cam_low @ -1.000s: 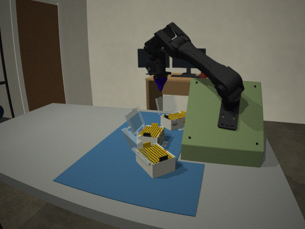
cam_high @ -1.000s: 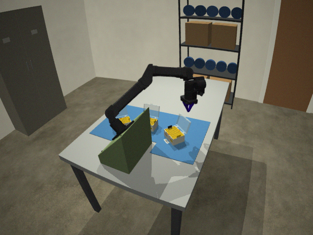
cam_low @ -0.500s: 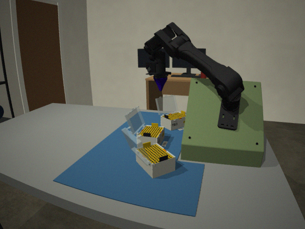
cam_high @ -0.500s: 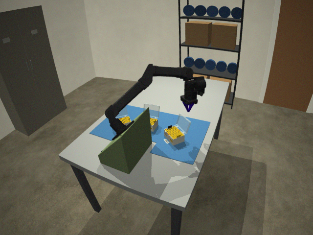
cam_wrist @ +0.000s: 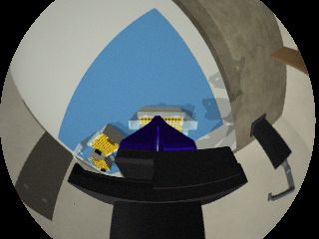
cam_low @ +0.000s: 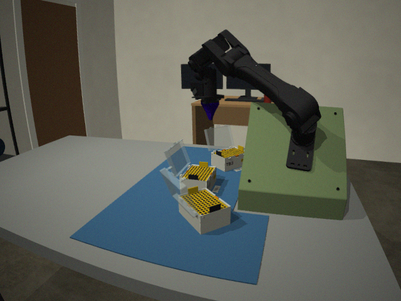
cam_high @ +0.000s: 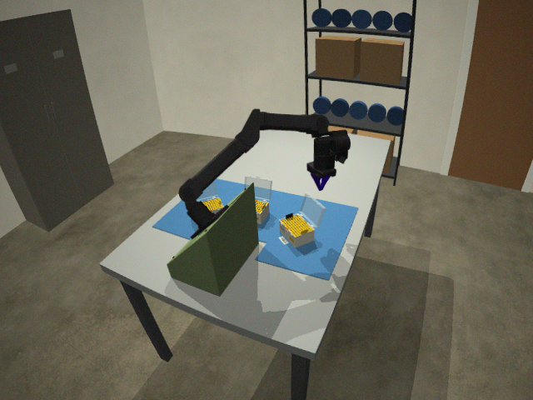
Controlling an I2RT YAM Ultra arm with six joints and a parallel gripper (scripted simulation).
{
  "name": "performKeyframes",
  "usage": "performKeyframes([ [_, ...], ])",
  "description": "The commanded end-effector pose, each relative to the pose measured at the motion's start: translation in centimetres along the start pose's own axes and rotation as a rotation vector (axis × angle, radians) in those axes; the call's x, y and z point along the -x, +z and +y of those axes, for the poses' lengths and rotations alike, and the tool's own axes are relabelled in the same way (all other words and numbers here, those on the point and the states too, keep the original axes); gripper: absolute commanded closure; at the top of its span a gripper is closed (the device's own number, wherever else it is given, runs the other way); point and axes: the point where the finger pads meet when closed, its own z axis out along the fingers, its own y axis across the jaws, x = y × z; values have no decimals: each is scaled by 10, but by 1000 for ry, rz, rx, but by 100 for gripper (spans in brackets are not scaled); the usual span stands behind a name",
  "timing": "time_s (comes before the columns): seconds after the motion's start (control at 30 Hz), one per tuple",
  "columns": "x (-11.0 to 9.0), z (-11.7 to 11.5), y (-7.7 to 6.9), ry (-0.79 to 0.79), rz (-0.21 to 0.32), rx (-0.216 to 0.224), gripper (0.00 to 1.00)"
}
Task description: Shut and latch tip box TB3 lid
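A blue mat covers the grey table (shelf rack behind). Only the exterior view shows TB3's label legibly. The gripper hangs overhead, fingers pressed together, empty.

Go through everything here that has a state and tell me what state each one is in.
End effector: shut, holding nothing, above the boxes.
TB3 lid: open, upright.
Middle box lid: open, tilted back.
Nearest box lid: open, tilted back.
Brown door: shut.
Grey cabinet: doors shut.

Grey table under blue mat and green mount
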Motion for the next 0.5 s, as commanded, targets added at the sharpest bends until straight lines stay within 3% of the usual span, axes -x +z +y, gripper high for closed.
performKeyframes([
  [0.0,8,-12,21,23,-4,15,100],
  [0.47,8,-11,41,23,-4,15,100],
])
